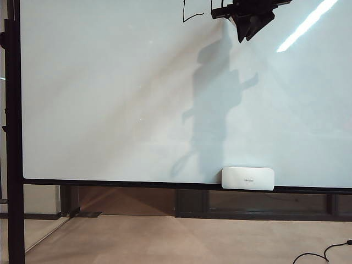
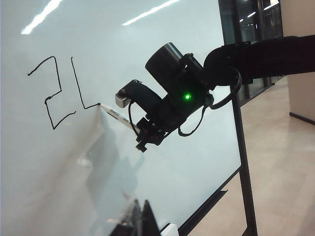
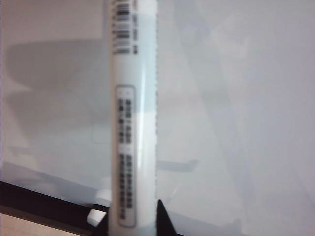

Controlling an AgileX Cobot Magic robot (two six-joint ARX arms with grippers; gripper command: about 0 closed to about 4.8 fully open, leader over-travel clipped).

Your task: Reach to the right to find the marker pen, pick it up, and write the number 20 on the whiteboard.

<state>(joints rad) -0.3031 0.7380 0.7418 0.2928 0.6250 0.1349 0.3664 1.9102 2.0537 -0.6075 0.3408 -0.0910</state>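
Observation:
The whiteboard (image 1: 110, 99) fills the exterior view. My right gripper (image 1: 237, 14) is at its top edge, shut on the marker pen (image 2: 115, 114), a white barrel with printed labels (image 3: 132, 123). The pen's tip touches the board at the end of a black stroke. On the board (image 2: 123, 49) stand a boxy 2 (image 2: 51, 91) and, beside it, an L-shaped stroke (image 2: 81, 91); only their lower parts (image 1: 192, 15) show in the exterior view. My left gripper (image 2: 140, 221) is held level, away from the writing, tips together with nothing between them.
A small white eraser (image 1: 247, 178) rests on the board's lower black frame (image 1: 110, 182). The stand's black post (image 1: 14, 137) runs down the left side. A black cable (image 1: 324, 254) lies on the beige floor at the lower right.

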